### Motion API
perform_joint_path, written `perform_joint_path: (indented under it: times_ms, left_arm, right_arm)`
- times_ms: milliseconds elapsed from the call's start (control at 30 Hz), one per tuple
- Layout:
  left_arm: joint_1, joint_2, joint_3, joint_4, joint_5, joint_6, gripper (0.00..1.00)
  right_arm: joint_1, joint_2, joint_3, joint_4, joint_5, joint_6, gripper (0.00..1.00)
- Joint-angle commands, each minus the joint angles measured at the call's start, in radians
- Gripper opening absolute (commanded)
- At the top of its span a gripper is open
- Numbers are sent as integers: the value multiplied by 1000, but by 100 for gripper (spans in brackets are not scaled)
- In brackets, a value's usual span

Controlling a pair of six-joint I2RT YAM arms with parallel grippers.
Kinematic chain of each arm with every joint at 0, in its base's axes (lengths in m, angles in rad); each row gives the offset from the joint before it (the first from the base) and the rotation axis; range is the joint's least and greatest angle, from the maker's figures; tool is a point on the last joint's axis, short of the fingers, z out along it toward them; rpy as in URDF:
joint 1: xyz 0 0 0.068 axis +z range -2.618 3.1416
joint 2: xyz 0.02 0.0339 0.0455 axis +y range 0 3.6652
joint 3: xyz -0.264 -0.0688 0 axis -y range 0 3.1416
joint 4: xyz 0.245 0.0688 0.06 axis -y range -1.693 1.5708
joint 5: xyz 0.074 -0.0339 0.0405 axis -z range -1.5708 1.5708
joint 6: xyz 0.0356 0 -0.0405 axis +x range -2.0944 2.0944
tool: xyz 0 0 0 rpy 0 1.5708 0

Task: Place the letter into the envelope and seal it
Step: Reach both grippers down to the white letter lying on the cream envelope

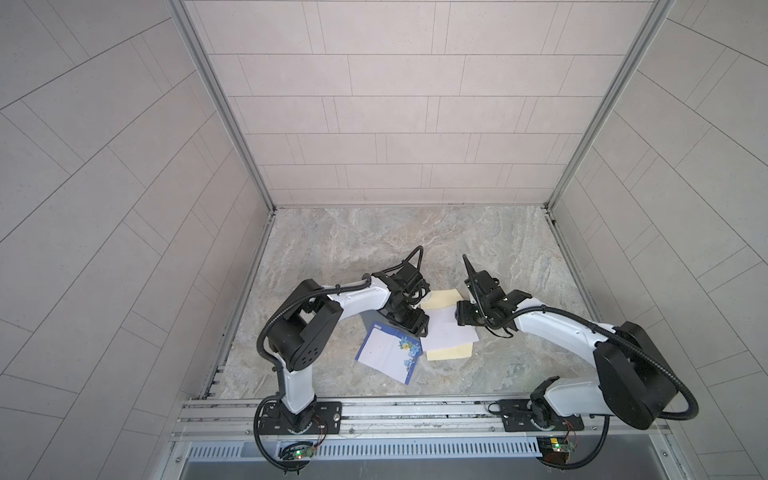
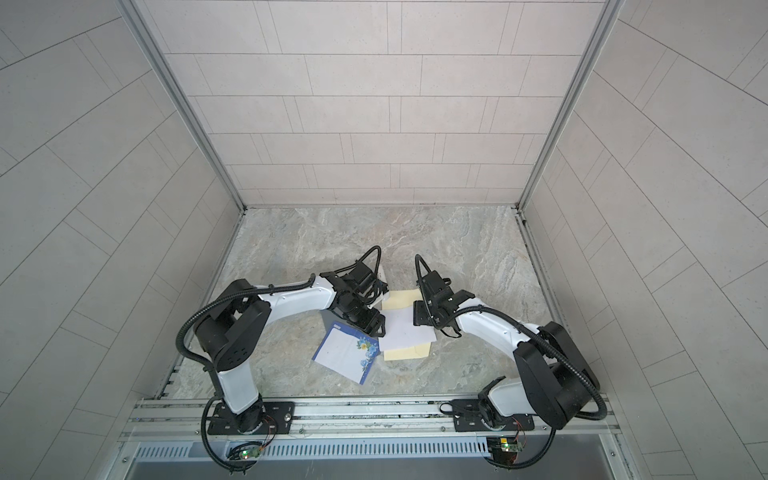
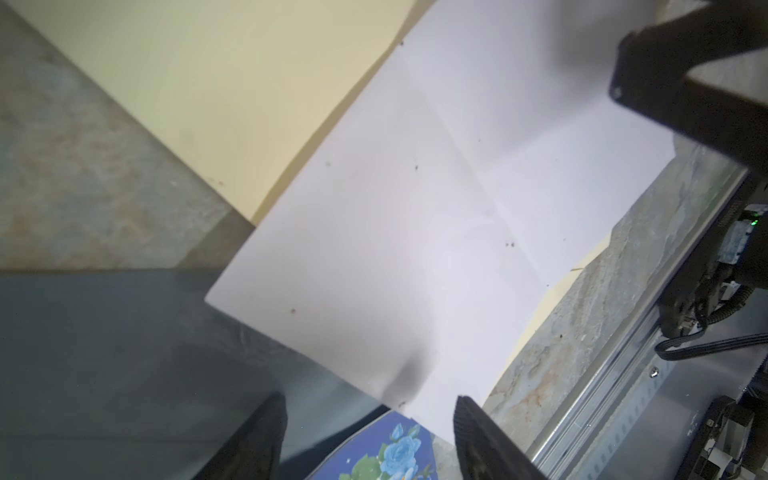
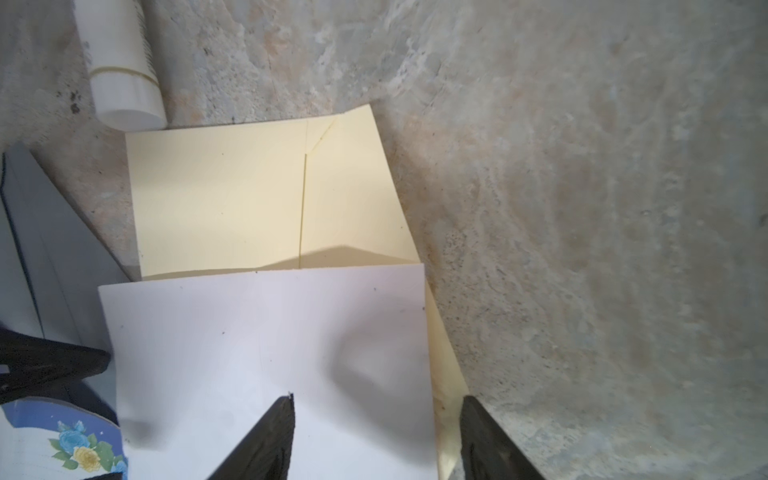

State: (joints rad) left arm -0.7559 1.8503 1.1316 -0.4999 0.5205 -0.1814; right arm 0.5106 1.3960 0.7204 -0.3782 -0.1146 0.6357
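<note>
Assessing grip | white creased paper letter (image 1: pixel 446 332) rests atop cream paper envelope (image 1: pixel 440 300) on grey marble counter (image 1: pixel 374 241) | likely light, limp, buckles easily | left claw (image 3: pixel 370 399) spread, straddling one corner | right claw (image 4: pixel 378 399) spread over opposite edge | pinch edges only, avoid catching envelope.

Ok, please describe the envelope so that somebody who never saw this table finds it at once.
On the marble table, look near the middle. The envelope lies there, partly under a white sheet. It is the only cream-yellow paper; the card beside it is white with a blue border and flowers.
</note>
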Motion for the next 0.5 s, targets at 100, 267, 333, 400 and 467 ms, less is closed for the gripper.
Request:
perform_joint_path:
  times_ms: [100,267,333,400,467]
  left_arm:
    - [-6,59,49,-34,34,33,65]
    - [-5,91,79,-49,53,36,63]
    - [-4,92,87,-50,58,36,61]
    - [-5,86,94,-51,62,34,60]
    - [-4,82,100,-51,62,34,59]
  right_arm:
    - [6,63,15,9,-52,45,64]
    - [6,77,-1,72,-124,77,64]
    - [6,66,-12,99,-144,95,64]
    - [5,47,-18,116,-161,108,64]
    - [6,27,-21,124,-171,112,64]
